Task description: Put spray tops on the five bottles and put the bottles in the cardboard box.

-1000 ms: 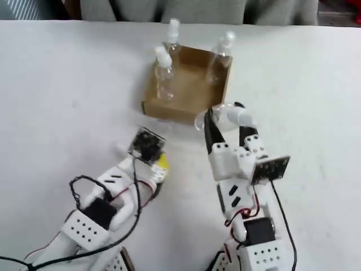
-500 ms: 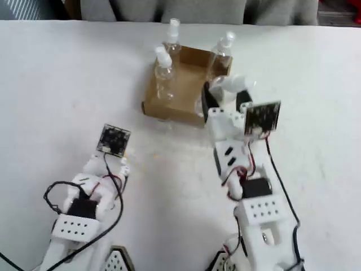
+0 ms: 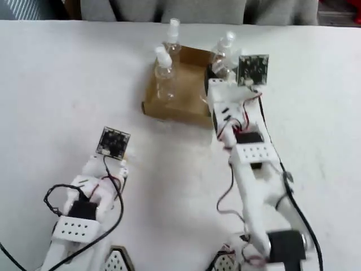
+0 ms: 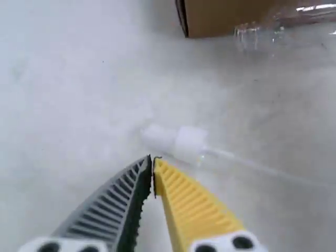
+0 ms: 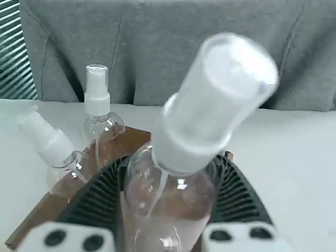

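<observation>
right gripper [image 5: 170, 170]: clamped on a clear bottle [image 5: 168, 199], with a ribbed black finger pressed on each side of the body
held bottle: tilted, with a white capped spray top [image 5: 210, 100] fitted; it is held at the right side of the cardboard box [image 3: 172, 107]; whether its base rests on the box floor cannot be told
box contents: one capped bottle [image 3: 164, 70] is stood upright inside, by the left wall
far bottle [image 3: 173, 35]: upright with its top fitted, at the box's far edge; inside or just behind cannot be told
left gripper [image 4: 152, 161]: pinched shut, the grey and yellow jaws met with nothing between them
loose spray top [image 4: 181, 143]: laid on its side on the table [image 3: 67, 73], just beyond the left gripper's tips and not touched; its thin dip tube [image 4: 262, 169] is trailed away from the head
open-necked bottle [image 4: 260, 32]: clear, no top fitted, laid on the table just beside the box's outer wall
left arm [image 3: 84, 197]: held low at the table's near side, well apart from the box
</observation>
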Tool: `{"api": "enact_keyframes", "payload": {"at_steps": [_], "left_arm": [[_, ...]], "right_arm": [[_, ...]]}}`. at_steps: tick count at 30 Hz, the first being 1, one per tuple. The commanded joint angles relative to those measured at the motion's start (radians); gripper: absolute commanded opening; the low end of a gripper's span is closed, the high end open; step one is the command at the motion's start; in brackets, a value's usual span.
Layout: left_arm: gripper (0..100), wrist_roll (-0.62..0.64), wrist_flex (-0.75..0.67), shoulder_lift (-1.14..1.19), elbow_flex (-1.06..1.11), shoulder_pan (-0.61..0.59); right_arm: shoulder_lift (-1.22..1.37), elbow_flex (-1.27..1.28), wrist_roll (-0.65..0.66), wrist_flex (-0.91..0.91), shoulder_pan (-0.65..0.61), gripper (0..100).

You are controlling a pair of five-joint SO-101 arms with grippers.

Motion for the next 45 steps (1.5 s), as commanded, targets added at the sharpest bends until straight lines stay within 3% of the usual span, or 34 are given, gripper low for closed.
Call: {"api": "enact_keyframes", "payload": {"at_steps": [1, 6, 12, 45], "left_arm": [[2, -0.009, -0.029, -0.001, -0.006, -0.004], [2, -0.009, -0.029, -0.001, -0.006, -0.005], [2, -0.009, -0.029, -0.001, -0.006, -0.004], [2, -0.009, -0.031, -0.001, -0.006, -0.004]], "right_arm": [[0.084, -0.117, 0.011, -0.064, 0.01, 1.5], [0.216, -0.212, 0.014, -0.076, 0.012, 1.5], [0.346, -0.293, 0.138, -0.081, 0.004, 1.5], [0.565, -0.4, 0.146, -0.079, 0.012, 1.5]]}}
